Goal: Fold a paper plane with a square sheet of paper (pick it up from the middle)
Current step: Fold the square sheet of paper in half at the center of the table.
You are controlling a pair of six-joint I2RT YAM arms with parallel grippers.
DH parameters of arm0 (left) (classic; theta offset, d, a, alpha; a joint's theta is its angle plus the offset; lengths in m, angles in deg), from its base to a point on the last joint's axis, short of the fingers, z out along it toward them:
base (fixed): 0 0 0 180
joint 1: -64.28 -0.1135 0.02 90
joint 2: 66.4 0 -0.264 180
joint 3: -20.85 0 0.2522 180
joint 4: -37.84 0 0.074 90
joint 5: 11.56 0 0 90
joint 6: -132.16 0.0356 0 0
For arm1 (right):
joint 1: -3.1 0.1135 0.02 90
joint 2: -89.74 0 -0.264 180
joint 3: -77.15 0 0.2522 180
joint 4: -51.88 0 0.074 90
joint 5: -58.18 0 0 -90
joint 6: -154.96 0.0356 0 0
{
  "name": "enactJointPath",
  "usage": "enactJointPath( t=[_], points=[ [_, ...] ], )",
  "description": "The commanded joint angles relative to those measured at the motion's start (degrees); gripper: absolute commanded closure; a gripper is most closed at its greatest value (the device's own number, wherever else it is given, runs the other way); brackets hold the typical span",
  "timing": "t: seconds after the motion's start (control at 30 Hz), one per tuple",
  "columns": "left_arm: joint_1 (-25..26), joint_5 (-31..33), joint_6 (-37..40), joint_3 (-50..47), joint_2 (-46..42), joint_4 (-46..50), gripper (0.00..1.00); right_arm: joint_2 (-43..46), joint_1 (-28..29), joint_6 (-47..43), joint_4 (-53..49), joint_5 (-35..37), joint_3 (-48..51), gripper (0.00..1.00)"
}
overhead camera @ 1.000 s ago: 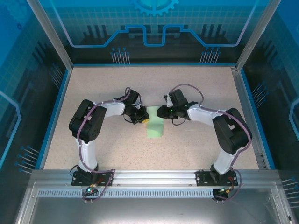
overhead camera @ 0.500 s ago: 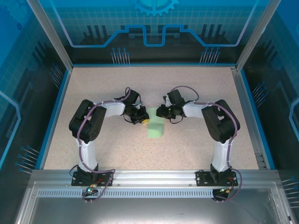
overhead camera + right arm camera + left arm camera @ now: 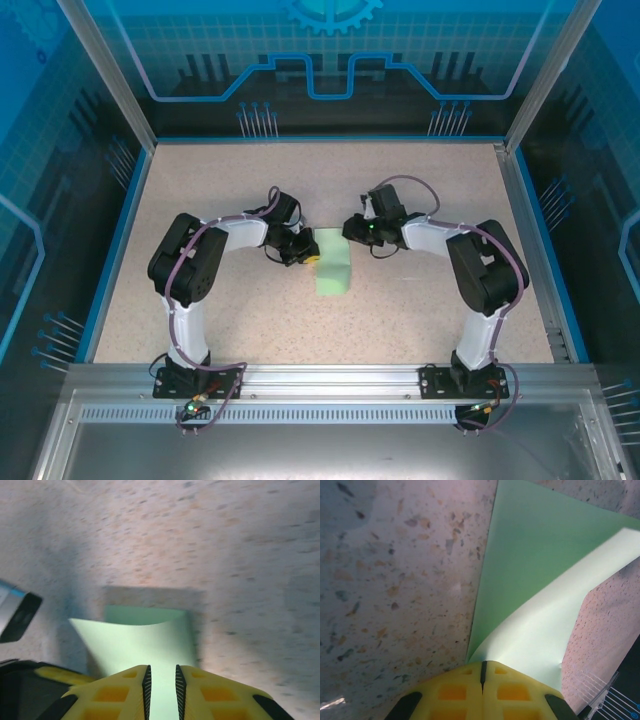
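Square sheet of paper [image 3: 333, 275], doubled into a mint strip, lies in the middle of the tabletop [image 3: 220, 190], its upper layer curled up into the left gripper [image 3: 481, 679], whose jaws are pressed together on that edge; the right gripper [image 3: 161, 682] has its jaws a slit apart, green showing between. If the left pulls before the right bites, the layer may skew and crease crooked. That speckled beige surface looks smooth enough to let paper slide, and the blue panelled walls [image 3: 330, 70] stand well clear.
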Motion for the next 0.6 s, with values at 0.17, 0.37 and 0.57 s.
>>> enactJointPath(
  t=[0.17, 0.37, 0.57],
  points=[
    [0.6, 5.5, 0.7, -2.7, 4.6, 9.9, 0.95, -7.0, 2.7, 0.3, -1.0, -3.3, -5.6, 0.77],
    [0.6, 5.6, 0.8, -3.0, 4.6, 10.0, 0.96, -10.1, 0.5, -0.1, -0.9, -3.0, -7.3, 0.77],
    [0.6, 5.9, 1.1, -3.6, 4.4, 9.9, 0.96, -10.0, -4.0, -1.7, -3.0, -1.1, -7.8, 0.78]
  ],
)
